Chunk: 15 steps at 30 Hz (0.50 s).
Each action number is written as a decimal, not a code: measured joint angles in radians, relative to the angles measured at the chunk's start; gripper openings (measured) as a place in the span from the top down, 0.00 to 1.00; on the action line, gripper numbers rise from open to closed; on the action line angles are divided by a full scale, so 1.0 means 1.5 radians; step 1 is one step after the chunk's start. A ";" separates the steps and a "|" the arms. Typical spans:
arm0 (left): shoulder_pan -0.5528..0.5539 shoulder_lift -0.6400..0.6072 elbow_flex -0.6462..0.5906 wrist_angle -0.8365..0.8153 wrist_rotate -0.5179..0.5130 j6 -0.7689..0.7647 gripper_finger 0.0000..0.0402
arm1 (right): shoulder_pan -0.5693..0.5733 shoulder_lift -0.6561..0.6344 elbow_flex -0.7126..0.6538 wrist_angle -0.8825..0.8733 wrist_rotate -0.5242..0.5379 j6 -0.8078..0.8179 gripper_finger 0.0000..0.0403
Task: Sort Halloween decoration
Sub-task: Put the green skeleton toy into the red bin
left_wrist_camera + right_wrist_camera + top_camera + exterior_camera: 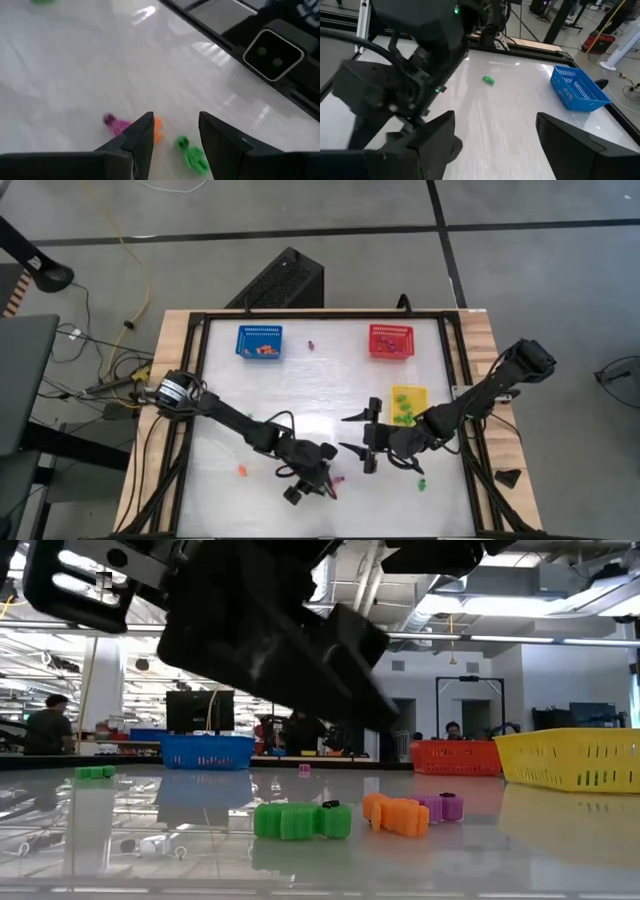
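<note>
Lying just beneath the open left hand: three trinkets.

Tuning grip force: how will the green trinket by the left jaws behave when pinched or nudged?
The green trinket looks small and blocky, so probably light and stiff. Its lobed shape may twist in a pinch. The glossy table suggests it would slide rather than roll if the left gripper nudges it.

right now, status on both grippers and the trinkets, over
Left gripper open, low over orange trinket, purple trinket and green trinket beside it. Right gripper open, empty, near yellow basket. Nothing blocking.
</note>
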 joint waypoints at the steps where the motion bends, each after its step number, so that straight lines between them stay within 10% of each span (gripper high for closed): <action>1: 0.003 -0.004 0.000 -0.021 0.003 -0.009 0.64 | 0.000 0.000 0.000 0.000 0.000 0.000 0.23; 8: 0.007 -0.113 0.001 -0.333 -0.034 -0.072 0.64 | -0.002 0.000 0.000 -0.018 0.000 0.009 0.23; 15: -0.056 -0.215 -0.079 -0.608 -0.210 -0.223 0.64 | -0.013 0.005 0.000 -0.047 0.000 0.029 0.23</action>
